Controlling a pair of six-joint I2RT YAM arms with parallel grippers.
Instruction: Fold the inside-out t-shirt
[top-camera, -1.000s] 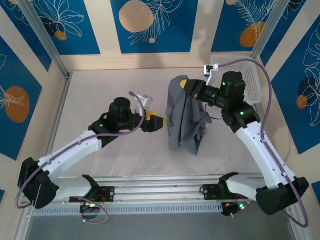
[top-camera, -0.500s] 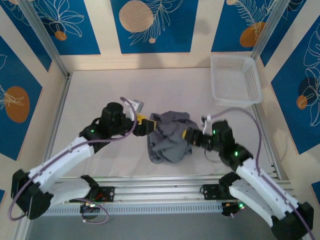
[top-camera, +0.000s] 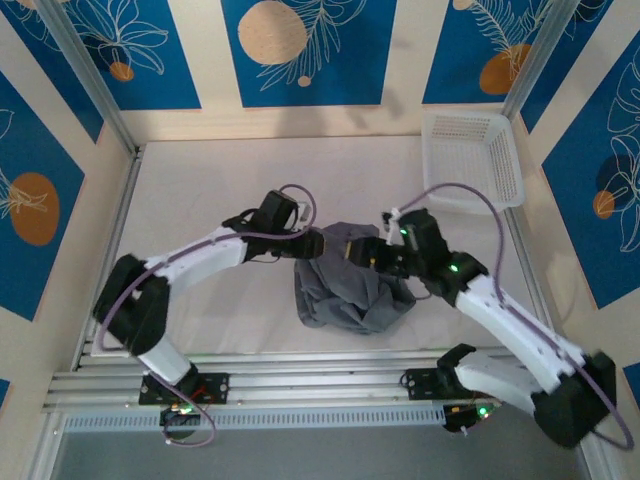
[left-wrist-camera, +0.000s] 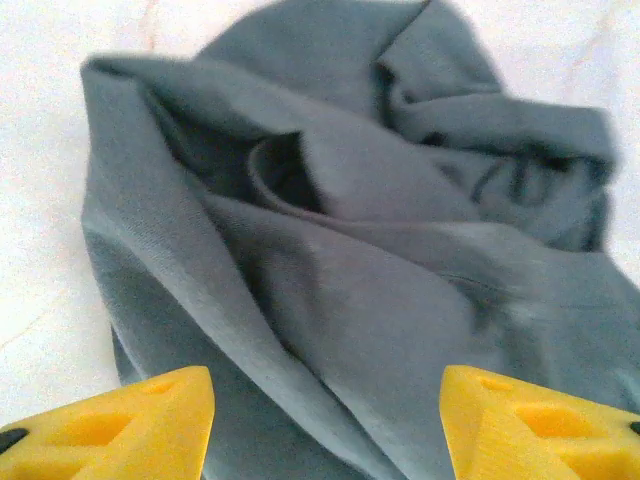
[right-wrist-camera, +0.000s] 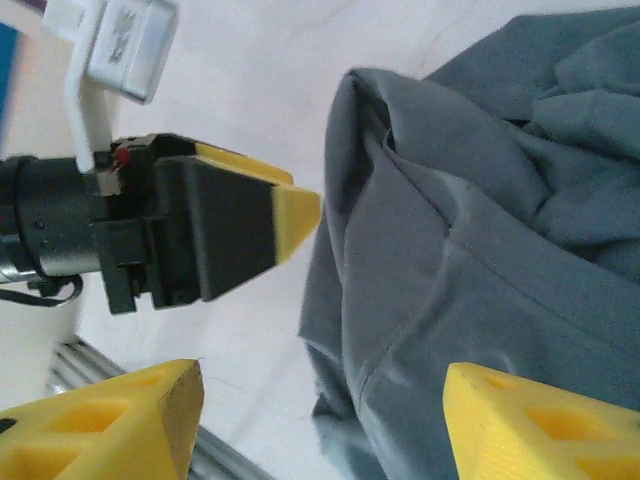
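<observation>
Progress: basically zero folds done. The inside-out t-shirt (top-camera: 345, 288) sits as a crumpled grey heap mid-bench, a bit near of centre. No flat panel, no straight edge, and sleeves or collar can't be picked out from the top view. The bench (top-camera: 200, 190) around it is pale. A white mesh basket (top-camera: 470, 160) is far right, well apart from the shirt.

Left end effector (top-camera: 321, 243) is at the heap's far-left edge, right end effector (top-camera: 352, 250) just beside it at the far edge, so both work the same bit of cloth.

Left wrist view: yellow fingers (left-wrist-camera: 140, 425) set wide apart w/ fabric folds ahead and btwn them, nothing pinched. Right wrist view: own fingers (right-wrist-camera: 110, 420) also spread wide and empty, cloth lying under one side. The left arm's tip is close to the shirt's rolled edge there, maybe touching, can't tell.

A stitched seam line shows across the fabric, which fits inside-out.

Judgement: still at the sorting-out stage. Left to do: find a hem or shoulder pts, lift and spread flat, then do every fold. Approx all of the task remains.
</observation>
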